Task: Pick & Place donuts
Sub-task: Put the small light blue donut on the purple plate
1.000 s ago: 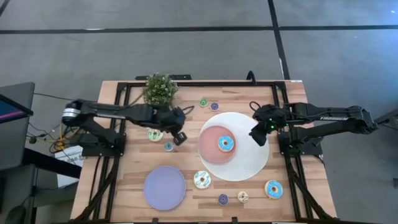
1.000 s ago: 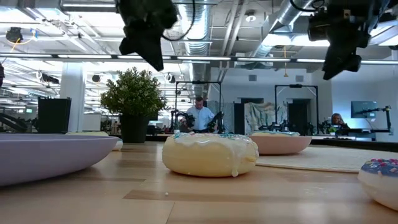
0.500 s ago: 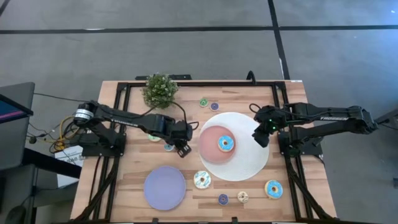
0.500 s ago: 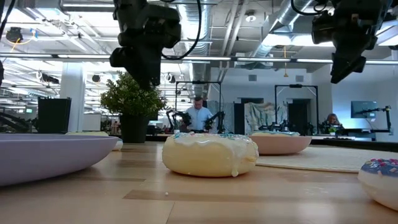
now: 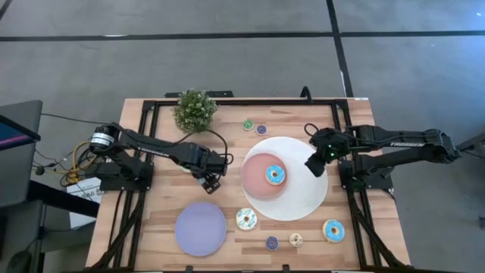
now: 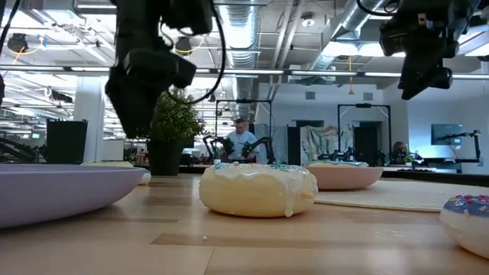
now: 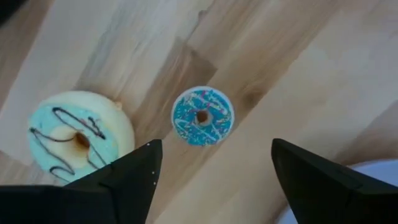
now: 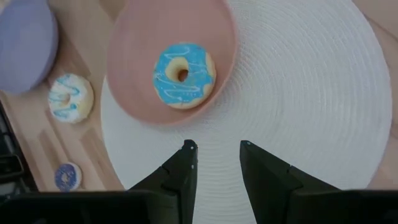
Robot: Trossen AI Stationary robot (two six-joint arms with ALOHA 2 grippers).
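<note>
High view is showing the left end effector (image 5: 210, 180), fingers spread wide, hanging over the small teal donut (image 7: 201, 117) lying between them, left of the pink plate (image 5: 258, 176). The right end effector (image 5: 312, 166), partly open and empty, is waiting opposite.

"TROSSEN" on right arm (image 5: 402, 142)

Grey concrete floor (image 5: 227, 68) crossed by dark seam lines around the light wooden slatted table (image 5: 151, 227). Ceiling: exposed silver ducts (image 6: 263, 30), fluorescent strip lights. Seated person (image 6: 243, 141) at far workstations (distant, indistinct).
</note>
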